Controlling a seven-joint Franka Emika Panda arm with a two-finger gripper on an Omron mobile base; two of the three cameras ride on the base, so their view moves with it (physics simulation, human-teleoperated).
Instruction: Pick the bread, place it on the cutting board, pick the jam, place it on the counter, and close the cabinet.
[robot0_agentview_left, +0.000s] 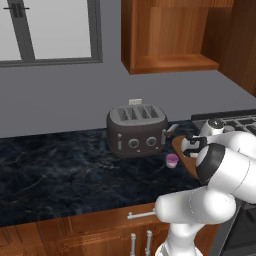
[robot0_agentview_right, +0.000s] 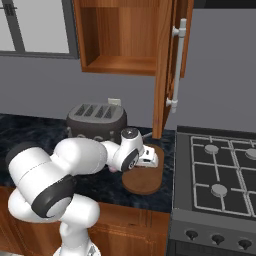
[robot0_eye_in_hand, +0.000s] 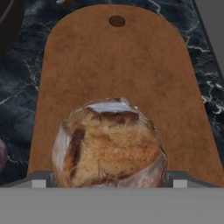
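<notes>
A white robot arm reaches low over a dark black-blue marbled stone counter (robot0_agentview_left: 60, 170) in a rendered kitchen. Its two-finger gripper (robot0_agentview_right: 151, 158) hovers above a flat reddish-brown wooden cutting board (robot0_eye_in_hand: 118, 74) with a small hole near its far end. In the hand view, a round, lumpy tan-brown bread roll (robot0_eye_in_hand: 109, 144) with pale patches sits between the jaws, which stand about as wide as the roll itself; whether they press on it or the roll touches the board cannot be told. A tiny purple-pink jam jar (robot0_agentview_left: 172, 160) stands on the counter just beside the board, in front of a dark grey four-slot toaster (robot0_agentview_left: 137, 131). Above, the reddish-brown wooden wall cabinet (robot0_agentview_right: 125, 35) hangs open, its panelled door (robot0_agentview_right: 167, 70) with a long grey bar handle (robot0_agentview_right: 177, 65) swung outward. A gas stove (robot0_agentview_right: 220, 175) sits to the right.
</notes>
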